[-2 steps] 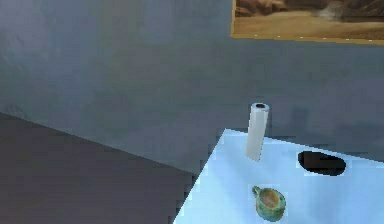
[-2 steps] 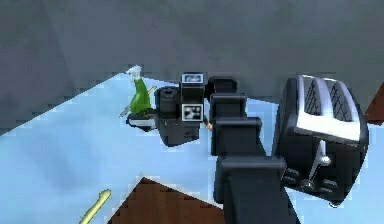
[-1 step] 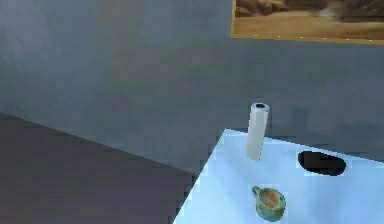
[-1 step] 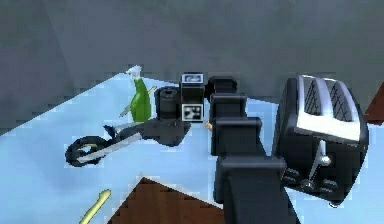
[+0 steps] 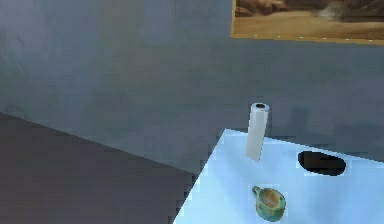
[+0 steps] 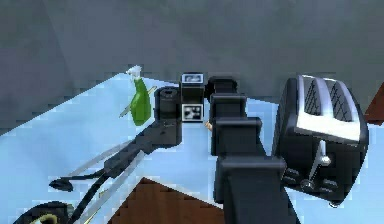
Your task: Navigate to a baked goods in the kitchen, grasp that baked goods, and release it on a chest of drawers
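Note:
In the arm side view my arm (image 6: 240,150) rises as a dark bar over a pale blue-white tabletop (image 6: 60,130). Two white marked squares (image 6: 191,96) sit at its far end. Left of them, the gripper (image 6: 72,188) runs down toward the view's lower left with its thin fingers (image 6: 110,168) low over the tabletop. A round cup (image 6: 40,215) stands right by the fingertips, so I cannot tell whether the gripper holds anything. A green spray bottle (image 6: 138,100) stands just behind the gripper's body.
A dark toaster (image 6: 322,130) stands on the tabletop right of the arm. In the forward view the table (image 5: 225,175) carries a white paper roll (image 5: 258,131), a dark dish (image 5: 322,162) and a greenish cup (image 5: 269,203). A framed painting (image 5: 310,20) hangs on the grey wall.

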You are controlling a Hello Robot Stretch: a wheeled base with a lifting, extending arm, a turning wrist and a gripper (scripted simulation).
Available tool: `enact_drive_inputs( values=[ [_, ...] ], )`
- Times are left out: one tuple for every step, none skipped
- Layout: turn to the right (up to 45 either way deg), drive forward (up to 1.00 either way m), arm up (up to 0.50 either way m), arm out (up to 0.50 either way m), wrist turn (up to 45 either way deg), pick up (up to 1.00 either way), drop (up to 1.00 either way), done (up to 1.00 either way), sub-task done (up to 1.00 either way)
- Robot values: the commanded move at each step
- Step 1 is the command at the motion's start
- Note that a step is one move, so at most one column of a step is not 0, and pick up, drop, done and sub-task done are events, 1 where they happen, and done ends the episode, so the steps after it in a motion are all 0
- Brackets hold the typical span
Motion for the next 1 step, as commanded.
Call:
enact_drive_inputs(
  values=[
    [0.0, 0.0, 0.0, 0.0, -15.0, 0.0, 0.0, 0.0, 0.0]
  ],
)
